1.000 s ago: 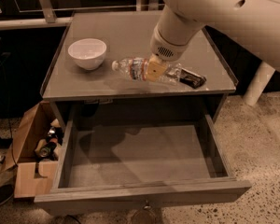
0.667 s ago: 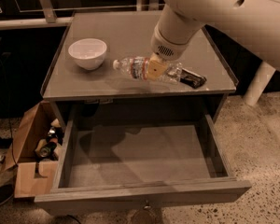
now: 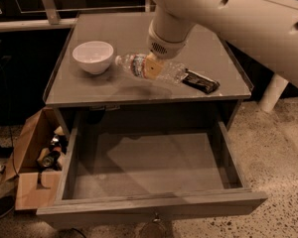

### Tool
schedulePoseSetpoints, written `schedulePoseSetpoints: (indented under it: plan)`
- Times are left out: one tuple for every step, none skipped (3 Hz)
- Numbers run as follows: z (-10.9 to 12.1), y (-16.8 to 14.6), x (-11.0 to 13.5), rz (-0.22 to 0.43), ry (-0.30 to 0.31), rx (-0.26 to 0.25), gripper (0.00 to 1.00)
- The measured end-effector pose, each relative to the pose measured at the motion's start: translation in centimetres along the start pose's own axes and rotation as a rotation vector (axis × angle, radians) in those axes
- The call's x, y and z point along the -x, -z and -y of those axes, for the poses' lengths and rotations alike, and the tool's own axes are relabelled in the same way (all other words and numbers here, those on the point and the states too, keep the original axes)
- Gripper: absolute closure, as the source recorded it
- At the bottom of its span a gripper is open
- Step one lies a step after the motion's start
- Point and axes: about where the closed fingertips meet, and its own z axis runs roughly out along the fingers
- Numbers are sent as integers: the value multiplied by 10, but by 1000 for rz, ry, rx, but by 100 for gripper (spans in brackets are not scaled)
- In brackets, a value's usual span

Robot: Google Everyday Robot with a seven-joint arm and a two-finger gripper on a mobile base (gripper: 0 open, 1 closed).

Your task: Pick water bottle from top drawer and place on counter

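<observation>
The water bottle (image 3: 176, 71) lies sideways in my gripper (image 3: 153, 69), cap pointing left toward the bowl, over the front middle of the counter (image 3: 119, 31). It seems to hang just above the surface, with a shadow beneath it. My gripper comes down from the large white arm at the upper right and is shut on the bottle's middle, over its label. The top drawer (image 3: 154, 165) is pulled fully open below the counter, and its floor is bare.
A white bowl (image 3: 93, 56) stands on the counter's left, close to the bottle's cap. A black snack bar (image 3: 201, 81) lies at the front right, next to the bottle's base. A brown cardboard box (image 3: 30, 172) with items sits on the floor at the left.
My gripper and the bottle have shifted a little to the left, toward the bowl. The drawer, bowl and snack bar have not moved.
</observation>
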Motion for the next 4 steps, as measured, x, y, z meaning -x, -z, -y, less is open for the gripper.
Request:
schedulePoseSetpoints:
  plan:
    - [2, -5, 14, -24, -43, -18, 100]
    - [9, -17, 15, -52, -105, -36, 100]
    - [20, -30, 13, -80, -167, -43, 100]
    - [30, -39, 10, -80, -220, -27, 100]
